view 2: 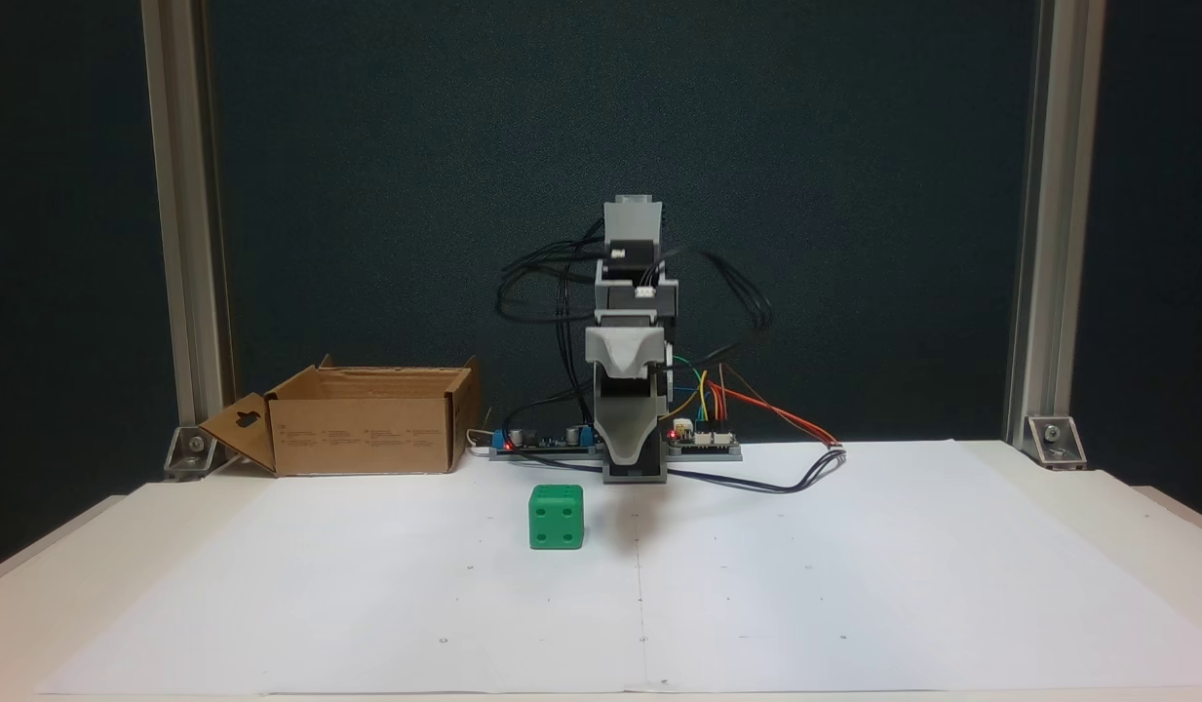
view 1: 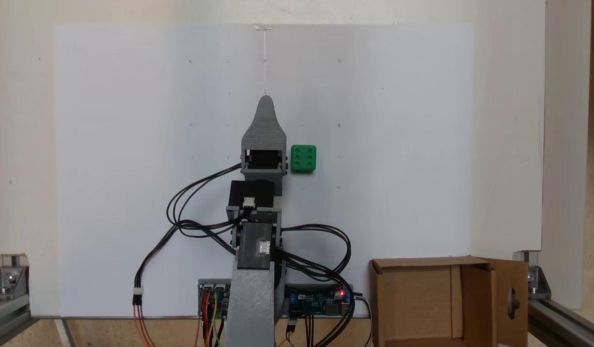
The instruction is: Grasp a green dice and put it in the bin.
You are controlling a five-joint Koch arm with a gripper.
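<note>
Green, brown, grey and white

The green dice (view 1: 303, 158) is bright green all over, with round dots sunk into its sides. The bin (view 1: 412, 303) is brown cardboard with small print outside. The gripper (view 1: 265, 103) is grey, with black wires (view 1: 191, 202) behind it. A white sheet (view 1: 133, 120) covers the pale cream bench (view 2: 1098, 507). The back wall (view 2: 601, 117) is very dark.
</note>
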